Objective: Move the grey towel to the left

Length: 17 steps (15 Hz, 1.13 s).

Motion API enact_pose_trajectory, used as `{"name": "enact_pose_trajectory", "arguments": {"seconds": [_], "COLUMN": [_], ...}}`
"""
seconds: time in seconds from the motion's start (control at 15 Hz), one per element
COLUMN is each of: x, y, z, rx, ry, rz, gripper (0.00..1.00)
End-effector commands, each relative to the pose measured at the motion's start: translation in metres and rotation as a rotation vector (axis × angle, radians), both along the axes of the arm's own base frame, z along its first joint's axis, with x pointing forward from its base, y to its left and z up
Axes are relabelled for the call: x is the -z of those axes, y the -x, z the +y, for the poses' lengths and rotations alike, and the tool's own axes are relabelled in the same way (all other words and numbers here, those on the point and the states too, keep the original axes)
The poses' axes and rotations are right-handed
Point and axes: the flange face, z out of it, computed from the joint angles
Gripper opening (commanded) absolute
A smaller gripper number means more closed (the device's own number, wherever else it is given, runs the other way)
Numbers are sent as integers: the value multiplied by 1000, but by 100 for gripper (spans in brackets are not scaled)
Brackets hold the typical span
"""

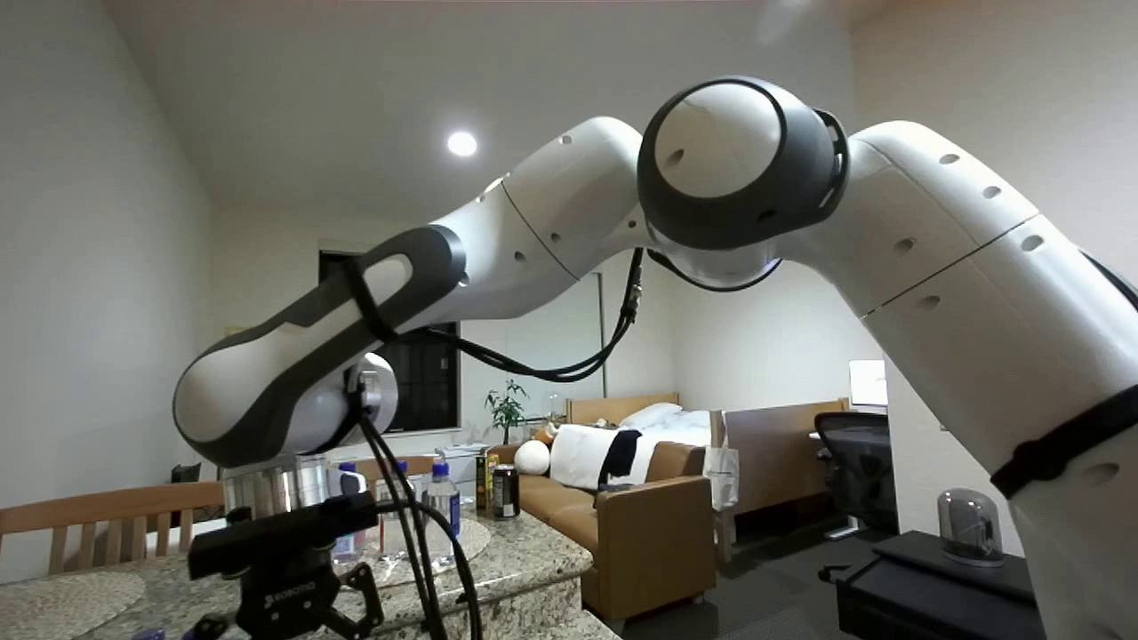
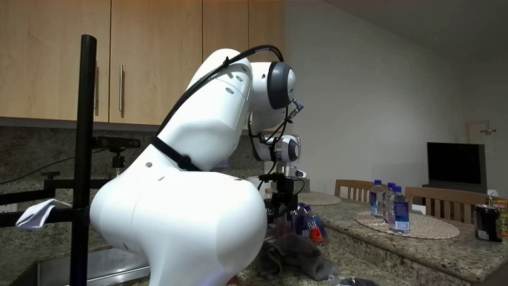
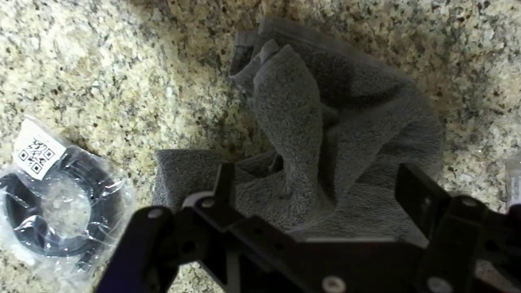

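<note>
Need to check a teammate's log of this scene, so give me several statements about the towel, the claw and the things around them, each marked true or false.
1. The grey towel lies crumpled on the speckled counter. True.
2. The claw is shut. False: in the wrist view the claw is open, its jaws apart.
3. The black can lies on its side. False: the can stands upright in both exterior views.
4. In the wrist view, a bagged black coil lies beside the towel. True.
5. In an exterior view, the bottles on the woven mat have blue caps. True.
</note>
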Motion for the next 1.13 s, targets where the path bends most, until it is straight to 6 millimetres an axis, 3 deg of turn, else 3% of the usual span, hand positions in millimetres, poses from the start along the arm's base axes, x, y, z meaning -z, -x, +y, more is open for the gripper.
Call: {"name": "enact_pose_trajectory", "arguments": {"seconds": [0.0, 0.27, 0.33, 1.07], "x": [-10, -8, -2, 0], "y": [9, 14, 2, 2], "z": [-22, -38, -23, -22], "rx": [-1, 17, 27, 26], "ry": [17, 21, 23, 23], "rz": [13, 25, 16, 18], "gripper": [100, 100, 100, 100]}}
